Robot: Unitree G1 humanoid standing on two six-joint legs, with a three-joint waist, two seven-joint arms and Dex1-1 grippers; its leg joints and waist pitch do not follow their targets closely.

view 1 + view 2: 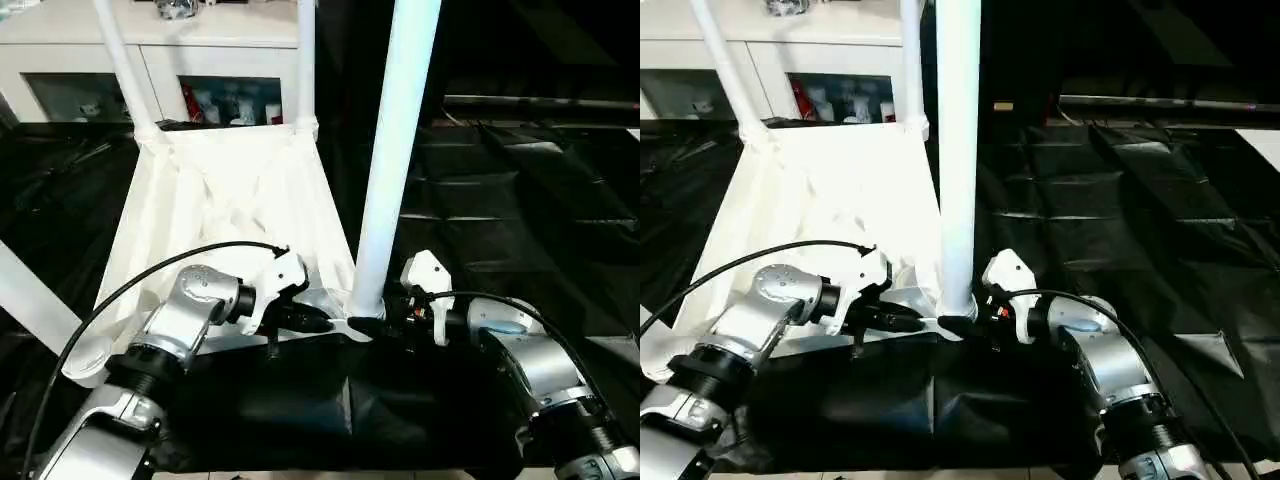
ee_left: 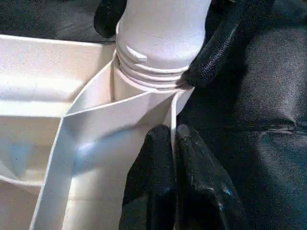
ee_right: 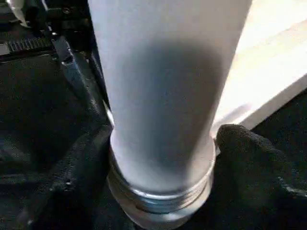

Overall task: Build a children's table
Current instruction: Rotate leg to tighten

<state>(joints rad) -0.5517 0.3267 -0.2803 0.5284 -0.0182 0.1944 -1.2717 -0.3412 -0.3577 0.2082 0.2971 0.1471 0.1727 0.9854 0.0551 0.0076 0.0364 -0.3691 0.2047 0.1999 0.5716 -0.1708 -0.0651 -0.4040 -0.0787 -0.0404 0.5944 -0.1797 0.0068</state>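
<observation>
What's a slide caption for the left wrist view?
Left gripper pinches the tabletop rim beside the corner socket while the right gripper's fingers flank the leg's threaded end.

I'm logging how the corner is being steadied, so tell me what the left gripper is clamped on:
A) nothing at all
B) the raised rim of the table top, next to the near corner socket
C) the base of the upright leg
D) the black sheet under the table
B: the left gripper has its black fingers pinched shut on the thin rim of the table top, just beside the socket where the threaded leg stands.
</observation>
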